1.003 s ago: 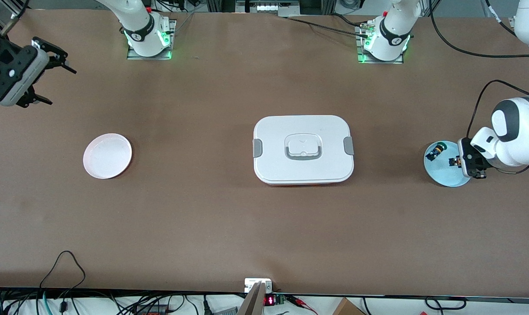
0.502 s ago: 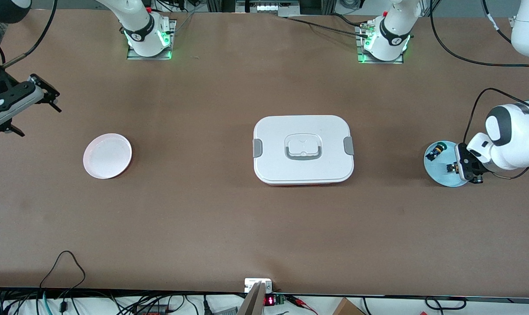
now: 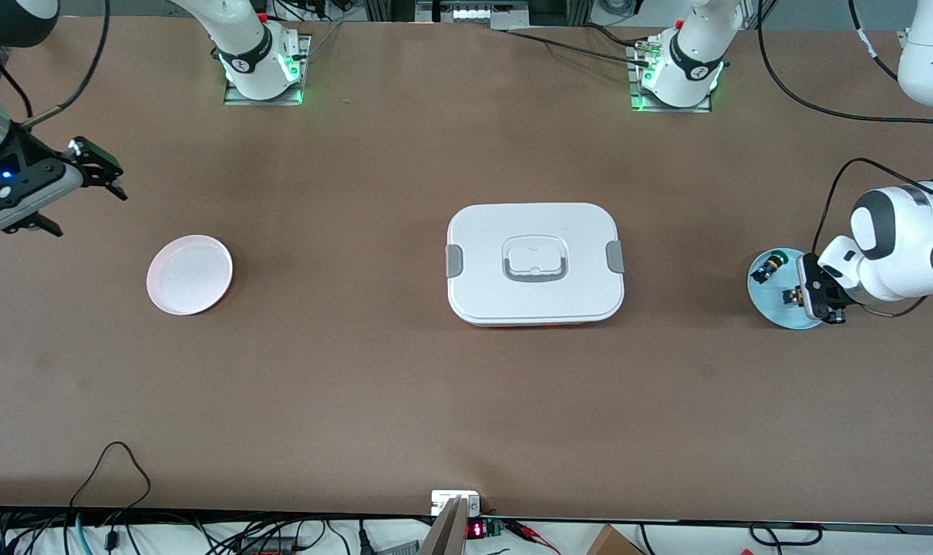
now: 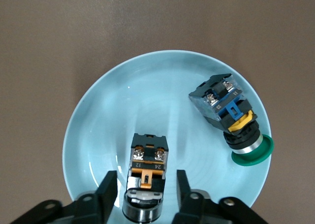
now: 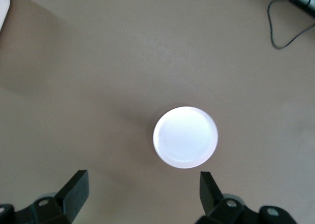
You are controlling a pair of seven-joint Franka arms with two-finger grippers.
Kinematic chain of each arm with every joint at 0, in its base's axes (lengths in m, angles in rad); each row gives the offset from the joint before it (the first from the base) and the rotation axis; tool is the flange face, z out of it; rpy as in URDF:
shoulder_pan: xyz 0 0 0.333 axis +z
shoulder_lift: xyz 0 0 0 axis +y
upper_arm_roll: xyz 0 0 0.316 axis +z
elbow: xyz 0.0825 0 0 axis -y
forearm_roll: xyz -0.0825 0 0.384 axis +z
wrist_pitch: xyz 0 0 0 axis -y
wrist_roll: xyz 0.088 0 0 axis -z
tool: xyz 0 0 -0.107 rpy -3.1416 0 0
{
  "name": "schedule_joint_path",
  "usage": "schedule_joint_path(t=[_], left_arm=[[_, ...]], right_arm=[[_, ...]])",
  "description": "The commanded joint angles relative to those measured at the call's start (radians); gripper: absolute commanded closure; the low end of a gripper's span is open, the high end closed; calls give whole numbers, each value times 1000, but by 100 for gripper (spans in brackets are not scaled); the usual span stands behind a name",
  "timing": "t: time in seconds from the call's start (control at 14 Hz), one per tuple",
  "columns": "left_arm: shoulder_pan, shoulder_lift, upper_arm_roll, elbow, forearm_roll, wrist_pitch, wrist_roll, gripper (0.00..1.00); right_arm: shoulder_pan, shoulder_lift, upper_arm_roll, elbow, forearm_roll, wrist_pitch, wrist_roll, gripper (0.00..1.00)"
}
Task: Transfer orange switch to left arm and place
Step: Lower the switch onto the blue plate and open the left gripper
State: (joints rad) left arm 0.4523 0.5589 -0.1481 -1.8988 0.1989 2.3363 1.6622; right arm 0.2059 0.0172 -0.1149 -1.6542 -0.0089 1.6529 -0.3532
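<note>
**A:** What does the high front view give you?

**B:** A brown table with a large white rounded-rectangle box [image 3: 535, 264], grey clips on its sides, at the middle. A pale pink round plate [image 3: 190, 274] lies toward the right arm's end of the table, a light blue round plate [image 3: 775, 304] at the left arm's end. The left gripper [image 3: 815, 295] is low over the blue plate; the right gripper [image 3: 81, 187] is up in the air near the table edge at the right arm's end, its fingers spread wide.

**A:** And the wrist views?

**B:** The left wrist view shows what the front view barely resolves: the tiny orange switch [image 4: 147, 172], black with an orange-and-tan body and a dark round cap, lying on the blue plate near its rim. The left gripper's fingers [image 4: 109, 190] stand on either side of the switch, with a slight gap on each side. A small black piece with blue, yellow and green parts [image 4: 231, 118] lies apart on the same plate. The right wrist view looks down on the pink plate between open fingers [image 5: 76, 187].
</note>
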Motion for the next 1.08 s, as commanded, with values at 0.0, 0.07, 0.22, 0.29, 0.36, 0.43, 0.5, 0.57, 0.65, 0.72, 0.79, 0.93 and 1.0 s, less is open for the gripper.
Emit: schedule_joint_path(t=[0.0,0.07,0.22,0.29,0.36,0.43,0.5,0.57,0.65,0.72,0.79,0.93,1.0], left_arm=[[13,-2,-17,18,25,-31,22,0],[13,-8,-19,18,25,-34,22,0],[9,-37,-24,21,25,-95,18,0],[6,-56,-25,21,23,-135,13,0],[5,-83,-25,21,13,-188,4,0],[0,-114,-27,24,8,-251,-22,0],[-1,-149,-42,30,8,-312,-69,0],[3,-175,-72,49,8,-389,-129,0],[2,-194,-91,88,8,-479,-197,0],[0,-203,-122,146,8,-577,-279,0],[0,-203,-151,203,8,-665,-358,0],[2,-203,-201,305,7,-802,-485,0],[2,-214,-240,337,7,-843,-536,0]], right_arm=[[-33,-14,46,1,6,-71,191,0],[-34,-13,46,1,10,-80,210,0],[-34,-10,34,2,13,-82,214,0],[-34,-9,34,2,15,-82,215,0],[-39,-9,31,4,15,-82,214,0],[-40,-9,28,10,15,-82,215,0],[-40,-5,27,17,15,-82,214,0],[-39,-3,27,31,13,-81,212,0],[-39,4,29,45,12,-84,208,0],[-39,7,29,50,7,-84,206,0],[-40,9,29,50,7,-84,203,0],[-36,7,29,57,9,-84,198,0],[-39,10,29,63,9,-84,195,0]])
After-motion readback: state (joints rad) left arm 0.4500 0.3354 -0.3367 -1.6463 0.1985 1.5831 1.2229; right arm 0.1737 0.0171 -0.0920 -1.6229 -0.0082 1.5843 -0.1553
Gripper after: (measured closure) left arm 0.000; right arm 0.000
